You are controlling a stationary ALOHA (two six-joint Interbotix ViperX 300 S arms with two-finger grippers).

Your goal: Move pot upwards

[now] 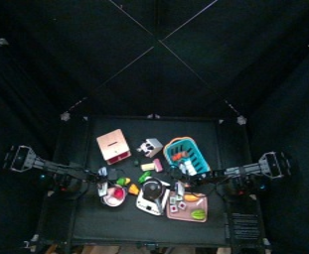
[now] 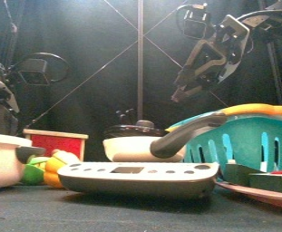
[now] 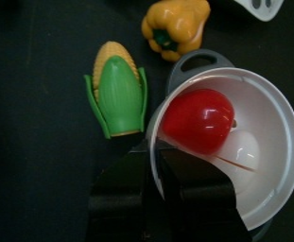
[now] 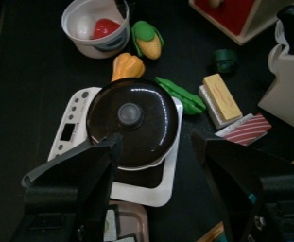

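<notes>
The pot is a small round silvery-white bowl with a white inside and a grey handle. It stands on the table near the front left and shows at the far left of the front view. My left gripper straddles its near rim, one jaw outside and one inside the bowl, closed on the wall. My right gripper hangs open above a black pan, holding nothing. The pot also shows beyond that pan.
A toy corn cob and a yellow pepper lie close beside the pot. The black pan sits on a white hob. A teal basket, a red box and a pink tray crowd the rest of the table.
</notes>
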